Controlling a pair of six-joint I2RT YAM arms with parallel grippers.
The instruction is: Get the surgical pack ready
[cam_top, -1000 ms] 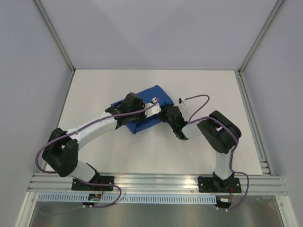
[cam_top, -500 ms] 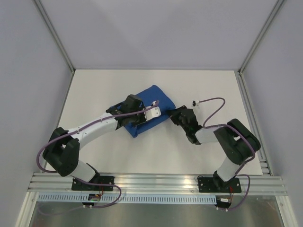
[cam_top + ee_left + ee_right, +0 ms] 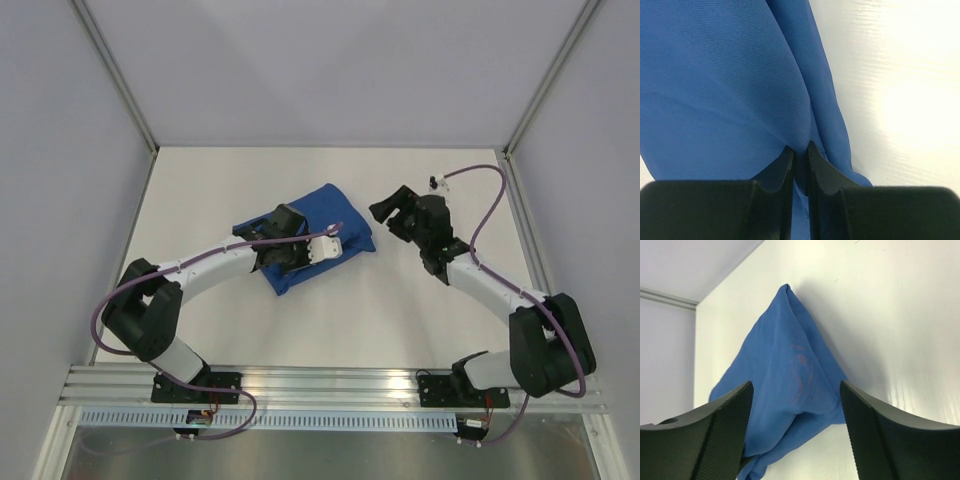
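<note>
The surgical pack [image 3: 330,205] is a royal-blue cloth bundle lying mid-table, slightly left of centre. Tray, instruments and gauze are hidden. My left gripper [image 3: 285,250] rests on the bundle's near-left part. In the left wrist view its gripper [image 3: 800,147] has its jaws nearly together, with a fold of the blue cloth [image 3: 730,75] pinched between them. My right gripper [image 3: 392,212] hovers just right of the bundle, apart from it. In the right wrist view that gripper [image 3: 795,390] is wide open with nothing between its fingers, and the bundle [image 3: 785,355] lies ahead of it.
The white table [image 3: 230,180] is bounded by grey walls and metal frame posts [image 3: 120,85]. An aluminium rail [image 3: 330,385] carrying both arm bases runs along the near edge. A slotted rail [image 3: 548,330] lies along the right edge.
My right gripper has opened, let go of the bundle and swung back to the right. The left gripper has stayed on the cloth, its jaws easing slightly.
</note>
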